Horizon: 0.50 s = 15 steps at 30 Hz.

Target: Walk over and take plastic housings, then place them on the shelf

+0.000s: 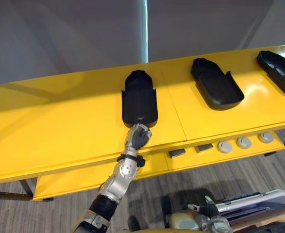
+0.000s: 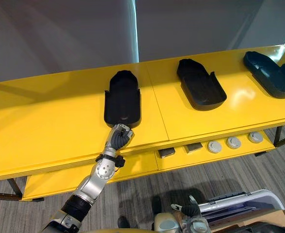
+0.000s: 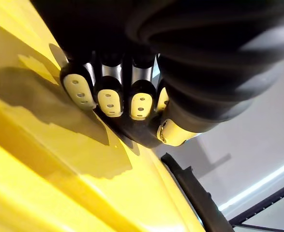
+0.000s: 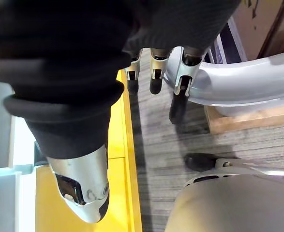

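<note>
Lying flat mid-frame on the yellow shelf (image 1: pixel 59 116), the plastic housing (image 1: pixel 140 99) is clasped by the left hand (image 1: pixel 138 136) at its nearest, reachable end.

Three black plastic housings (image 1: pixel 140 99) lie spaced along the top of one yellow shelf (image 1: pixel 59 121). Its lower ledge carries two dark rectangular blocks (image 1: pixel 176 153) and three round grey discs (image 1: pixel 225 146), set in one row. One pale grey tub (image 1: pixel 278 196) stands on a wooden board.
</note>
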{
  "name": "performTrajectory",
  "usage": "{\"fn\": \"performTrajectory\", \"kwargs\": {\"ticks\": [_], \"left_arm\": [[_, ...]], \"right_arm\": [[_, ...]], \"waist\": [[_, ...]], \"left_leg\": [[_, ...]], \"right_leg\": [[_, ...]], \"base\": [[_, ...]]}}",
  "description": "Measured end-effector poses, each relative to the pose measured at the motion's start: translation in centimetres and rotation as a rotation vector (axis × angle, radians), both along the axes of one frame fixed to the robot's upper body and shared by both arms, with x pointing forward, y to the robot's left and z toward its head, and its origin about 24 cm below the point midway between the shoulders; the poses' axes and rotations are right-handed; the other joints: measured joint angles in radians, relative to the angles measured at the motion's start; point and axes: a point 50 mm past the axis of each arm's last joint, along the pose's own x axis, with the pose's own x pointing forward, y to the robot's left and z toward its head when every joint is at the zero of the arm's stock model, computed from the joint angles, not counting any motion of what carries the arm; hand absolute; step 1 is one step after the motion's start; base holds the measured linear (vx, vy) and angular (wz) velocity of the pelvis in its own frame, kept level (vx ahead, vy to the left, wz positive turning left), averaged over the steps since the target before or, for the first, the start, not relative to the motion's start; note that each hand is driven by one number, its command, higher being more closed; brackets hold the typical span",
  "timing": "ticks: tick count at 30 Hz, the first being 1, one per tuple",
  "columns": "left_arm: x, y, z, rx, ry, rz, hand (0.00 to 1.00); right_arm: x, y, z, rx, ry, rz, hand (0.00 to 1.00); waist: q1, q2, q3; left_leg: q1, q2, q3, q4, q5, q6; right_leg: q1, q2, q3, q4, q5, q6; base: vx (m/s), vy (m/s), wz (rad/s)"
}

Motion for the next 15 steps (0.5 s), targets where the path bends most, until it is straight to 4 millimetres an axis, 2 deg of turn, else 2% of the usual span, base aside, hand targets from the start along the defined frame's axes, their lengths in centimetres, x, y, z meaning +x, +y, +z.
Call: {"fn": "performTrajectory", "kwargs": {"ticks": [1, 10, 13, 15], "left_arm": [[0.1, 0.0, 0.1, 0.002, 0.000, 0.003, 1.00], [0.2, -0.5, 0.9, -0.083, -0.003, -0.002, 1.00], [-0.5, 0.1, 3.4, -0.209, -0.093, 0.001, 1.00], [-1.1, 1.2, 6.2, -0.305, -0.209, 0.004, 1.00]], "right_arm": [[0.3, 0.1, 0.1, 0.001, -0.006, 0.002, 0.00], [0.3, 0.2, 0.0, 0.008, -0.006, -0.014, 0.00], [0.1, 0.2, -0.1, 0.007, 0.005, -0.017, 0.00], [-0.1, 0.0, -0.3, 0.005, 0.024, -0.019, 0.00]], "waist": [[-0.014, -0.001, 0.000], [-0.015, 0.000, 0.000], [-0.014, 0.001, 0.000], [-0.008, 0.002, -0.001]], "left_leg": [[-0.001, 0.000, 0.001, -0.001, 0.000, 0.000], [0.001, 0.002, 0.001, -0.003, 0.004, 0.006], [0.009, 0.001, -0.012, -0.003, 0.004, 0.006], [0.014, 0.000, -0.038, -0.001, 0.004, 0.006]], "right_leg": [[-0.001, 0.001, 0.001, 0.000, 0.000, 0.000], [0.000, 0.002, -0.004, 0.004, 0.002, -0.003], [0.013, 0.000, -0.018, 0.004, 0.000, 0.000], [0.030, -0.005, -0.040, 0.004, -0.004, 0.003]], "base": [[0.00, 0.000, 0.00], [0.00, 0.002, 0.00], [0.03, 0.015, 0.15], [0.00, 0.017, 0.32]]}}
